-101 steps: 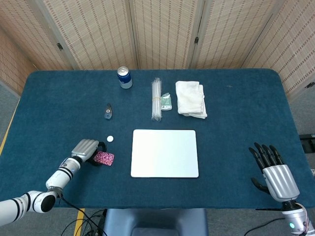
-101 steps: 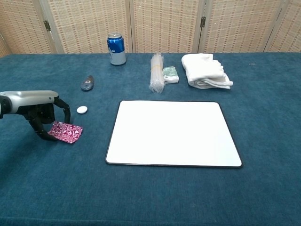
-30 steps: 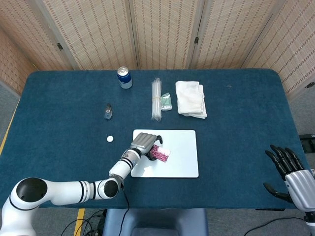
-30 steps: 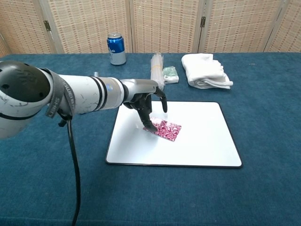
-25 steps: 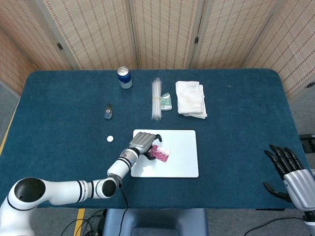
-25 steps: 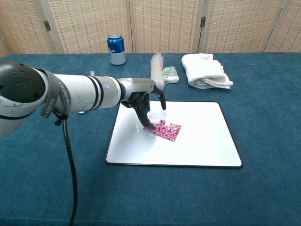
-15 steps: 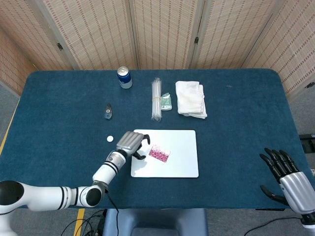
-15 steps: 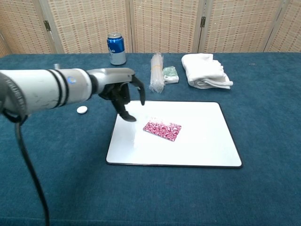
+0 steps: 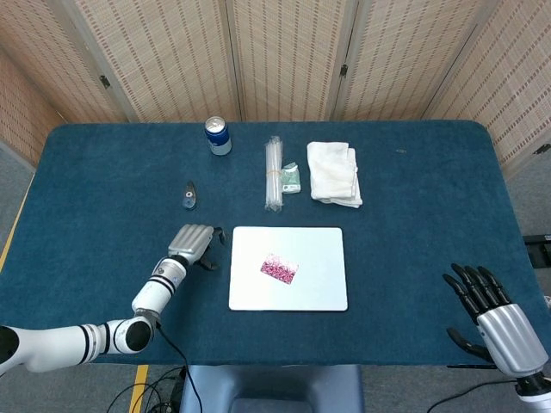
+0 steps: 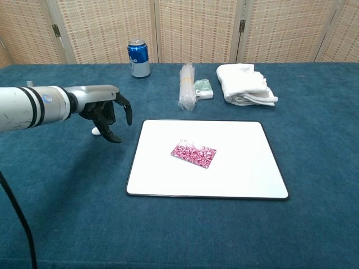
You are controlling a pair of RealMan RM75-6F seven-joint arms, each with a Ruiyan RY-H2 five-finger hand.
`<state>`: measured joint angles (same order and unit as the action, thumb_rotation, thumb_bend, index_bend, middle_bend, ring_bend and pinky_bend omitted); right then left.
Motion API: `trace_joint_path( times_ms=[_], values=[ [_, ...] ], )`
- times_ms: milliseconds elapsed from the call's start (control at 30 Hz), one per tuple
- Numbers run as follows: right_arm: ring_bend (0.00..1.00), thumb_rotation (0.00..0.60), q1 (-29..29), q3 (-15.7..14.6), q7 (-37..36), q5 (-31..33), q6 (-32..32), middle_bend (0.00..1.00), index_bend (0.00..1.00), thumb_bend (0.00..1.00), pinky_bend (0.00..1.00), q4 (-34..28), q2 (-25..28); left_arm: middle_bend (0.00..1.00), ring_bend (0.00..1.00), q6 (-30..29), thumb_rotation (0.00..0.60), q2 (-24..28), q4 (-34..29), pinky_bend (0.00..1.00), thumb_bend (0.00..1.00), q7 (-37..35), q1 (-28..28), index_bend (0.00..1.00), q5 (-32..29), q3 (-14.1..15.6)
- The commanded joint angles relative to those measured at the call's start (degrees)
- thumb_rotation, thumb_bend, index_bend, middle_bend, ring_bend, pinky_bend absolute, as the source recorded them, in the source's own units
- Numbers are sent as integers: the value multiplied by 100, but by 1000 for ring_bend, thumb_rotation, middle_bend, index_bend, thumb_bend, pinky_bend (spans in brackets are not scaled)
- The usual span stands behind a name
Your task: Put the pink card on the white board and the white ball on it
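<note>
Our left hand [image 10: 105, 115] hovers over the ball [image 10: 96, 131], fingers curled loosely downward and apart, holding nothing. We judge the ball light, smooth and too flat to roll on the cloth, so we should pinch it across its middle from above. Beyond it, the card [image 10: 193, 154] lies flat on the board [image 10: 247, 174]. Our right hand [image 9: 491, 311] waits spread and empty.
</note>
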<state>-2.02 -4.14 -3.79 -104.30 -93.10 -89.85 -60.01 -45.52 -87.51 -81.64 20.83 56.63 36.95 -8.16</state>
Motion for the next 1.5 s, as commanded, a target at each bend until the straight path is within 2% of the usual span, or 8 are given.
trace_joint_path(
  times_ms=[33,333,700,1267,1500],
  values=[
    [0,600,-18,26,73,65,64,0,0,168,0,-32,-18,1000,1000,318,600,16,382,1000,320,-214,8,428,70,-61],
    [0,600,-90,76,220,213,268,0,0,169,0,-104,-52,1000,1000,892,600,17,1106,1000,330,-508,-12,436,62,-14],
    [0,600,-124,72,275,217,330,0,0,168,0,-135,-60,1000,1000,1017,600,70,1197,1000,330,-690,-94,433,161,46],
    [0,600,-118,81,333,269,343,0,0,169,0,-127,-85,1000,1000,1255,600,-158,1642,1000,331,-1045,-182,442,405,50],
    [0,600,-128,91,410,297,381,0,0,168,0,-144,-114,1000,1000,1388,600,-210,1834,1000,330,-1214,-218,481,546,24]
  ],
)
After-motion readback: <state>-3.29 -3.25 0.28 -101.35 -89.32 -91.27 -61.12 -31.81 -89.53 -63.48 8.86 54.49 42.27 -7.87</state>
